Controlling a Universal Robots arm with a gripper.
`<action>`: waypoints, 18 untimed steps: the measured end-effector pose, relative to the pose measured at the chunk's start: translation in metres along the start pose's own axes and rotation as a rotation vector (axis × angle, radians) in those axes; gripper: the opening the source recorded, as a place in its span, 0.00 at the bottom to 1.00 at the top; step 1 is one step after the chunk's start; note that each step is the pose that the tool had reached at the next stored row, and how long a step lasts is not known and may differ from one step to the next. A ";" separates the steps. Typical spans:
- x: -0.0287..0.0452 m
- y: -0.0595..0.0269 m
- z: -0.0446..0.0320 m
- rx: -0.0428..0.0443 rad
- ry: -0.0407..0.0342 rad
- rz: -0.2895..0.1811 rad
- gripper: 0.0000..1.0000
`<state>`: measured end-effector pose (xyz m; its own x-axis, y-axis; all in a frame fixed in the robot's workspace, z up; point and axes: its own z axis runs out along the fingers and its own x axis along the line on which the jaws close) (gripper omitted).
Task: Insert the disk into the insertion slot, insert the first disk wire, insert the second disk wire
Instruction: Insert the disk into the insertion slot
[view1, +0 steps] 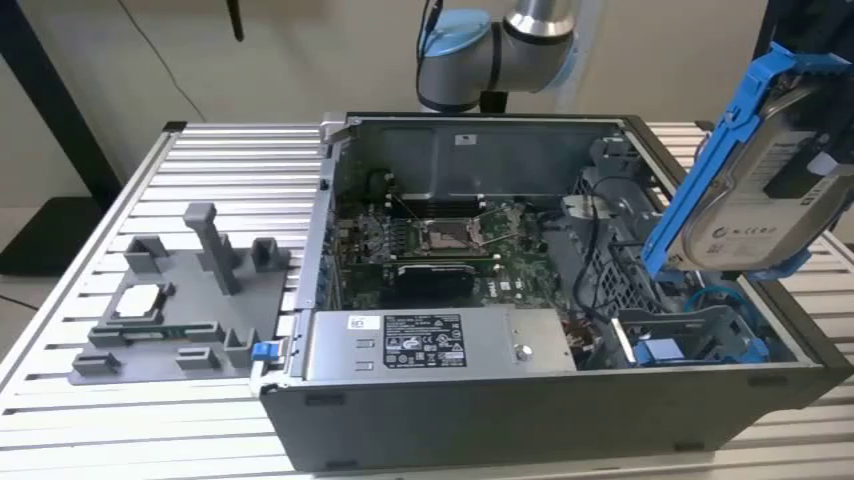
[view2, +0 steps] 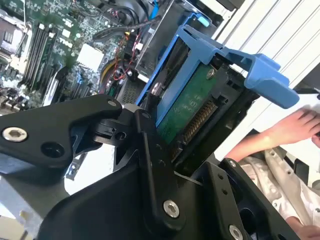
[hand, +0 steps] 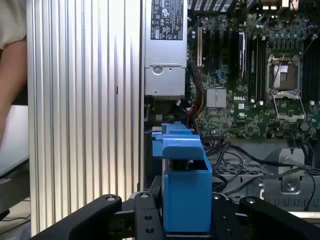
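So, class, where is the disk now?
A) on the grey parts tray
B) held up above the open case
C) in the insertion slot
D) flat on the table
B: the disk sits tilted in the gripper, aloft over the computer case.

Exterior view high over case; wrist views close, share motherboard.

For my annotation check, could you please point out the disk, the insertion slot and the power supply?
the disk (view1: 761, 212), exterior view, silver labelled face.
the insertion slot (view1: 687, 325), exterior view, grey frame.
the power supply (view1: 550, 336), exterior view, grey top.
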<state>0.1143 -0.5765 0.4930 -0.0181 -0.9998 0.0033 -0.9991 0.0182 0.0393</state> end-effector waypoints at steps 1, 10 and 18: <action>0.0000 -0.0002 0.0001 0.0000 0.0001 0.000 0.00; 0.0000 -0.0007 0.0007 0.0000 0.0000 0.000 0.00; 0.0000 -0.0008 0.0016 0.0000 0.0001 0.000 0.00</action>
<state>0.1150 -0.5765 0.4914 -0.0185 -0.9998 0.0034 -0.9991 0.0186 0.0393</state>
